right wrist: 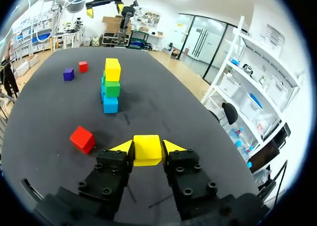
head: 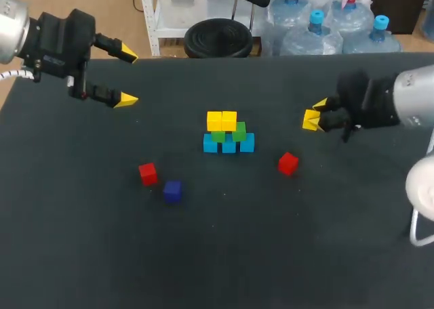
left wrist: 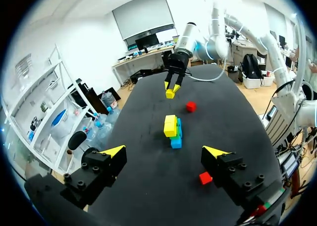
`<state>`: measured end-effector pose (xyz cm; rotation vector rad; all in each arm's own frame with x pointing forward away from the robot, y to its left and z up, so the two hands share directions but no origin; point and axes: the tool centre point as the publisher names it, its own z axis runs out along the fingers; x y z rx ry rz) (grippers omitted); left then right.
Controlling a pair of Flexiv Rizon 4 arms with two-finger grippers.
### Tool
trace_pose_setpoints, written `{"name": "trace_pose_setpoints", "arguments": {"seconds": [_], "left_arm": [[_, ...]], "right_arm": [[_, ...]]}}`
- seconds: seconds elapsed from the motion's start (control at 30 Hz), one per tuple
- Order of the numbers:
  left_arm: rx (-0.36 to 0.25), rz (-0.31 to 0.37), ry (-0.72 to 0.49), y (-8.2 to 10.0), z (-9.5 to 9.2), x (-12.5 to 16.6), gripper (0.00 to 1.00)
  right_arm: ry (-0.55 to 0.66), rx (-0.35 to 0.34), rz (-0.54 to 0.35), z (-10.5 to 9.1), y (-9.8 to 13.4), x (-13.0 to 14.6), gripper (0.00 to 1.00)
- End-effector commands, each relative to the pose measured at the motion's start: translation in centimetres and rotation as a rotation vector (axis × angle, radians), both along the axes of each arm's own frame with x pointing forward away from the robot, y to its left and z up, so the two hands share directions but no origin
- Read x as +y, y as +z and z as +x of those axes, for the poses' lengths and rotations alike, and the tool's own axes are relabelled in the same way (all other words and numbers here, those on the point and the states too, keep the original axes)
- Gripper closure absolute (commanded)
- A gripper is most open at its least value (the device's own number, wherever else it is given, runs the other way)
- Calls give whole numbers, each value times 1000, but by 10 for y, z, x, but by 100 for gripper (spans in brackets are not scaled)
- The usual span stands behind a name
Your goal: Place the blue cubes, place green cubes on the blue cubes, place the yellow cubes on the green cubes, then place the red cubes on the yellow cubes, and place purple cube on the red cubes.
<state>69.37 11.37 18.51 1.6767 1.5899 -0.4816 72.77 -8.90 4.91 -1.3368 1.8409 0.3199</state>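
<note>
**Right gripper** [right wrist: 147, 145]: closed on a yellow cube [right wrist: 147, 152], one finger against each side. It holds the cube above the table [head: 285, 255], right of the stack.

**Left gripper** [head: 126, 76]: fingers spread wide with nothing between them, above the far left corner.

**Stack**, at the table's centre:
- Three blue cubes [head: 228, 145] stand in a row on the table.
- Two green cubes [head: 238, 131] rest on the blue row.
- Two stacked yellow cubes [head: 222, 120] rest side by side on the green ones.

**Loose cubes**, all resting on the table:
- One red cube [head: 288, 163] lies between the stack and the right edge.
- A second red cube [head: 148, 173] lies left of the stack, toward the near edge.
- The purple cube [head: 172, 191] sits just beside the second red cube, not touching it.
</note>
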Motion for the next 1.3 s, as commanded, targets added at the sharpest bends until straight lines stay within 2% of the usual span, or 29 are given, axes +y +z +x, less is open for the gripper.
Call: {"name": "trace_pose_setpoints", "arguments": {"seconds": [0.03, 0.4, 0.47, 0.53, 0.7, 0.93, 1.3], "left_arm": [[-5, -5, -2, -1, -1, 1, 0], [-5, -5, -2, -1, -1, 1, 0], [-5, -5, -2, -1, -1, 1, 0], [-5, -5, -2, -1, -1, 1, 0], [-5, -5, -2, -1, -1, 1, 0], [-5, -5, -2, -1, -1, 1, 0], [-5, -5, -2, -1, -1, 1, 0]], "right_arm": [[112, 107, 11, 3, 6, 4, 100], [150, 195, 107, 0, 23, 15, 100], [166, 215, 148, 0, 27, 15, 100], [174, 216, 140, 0, 30, 15, 100], [196, 241, 188, 1, 35, 14, 100], [260, 270, 209, -1, 36, 15, 100], [365, 312, 172, -4, 26, 16, 100]]}}
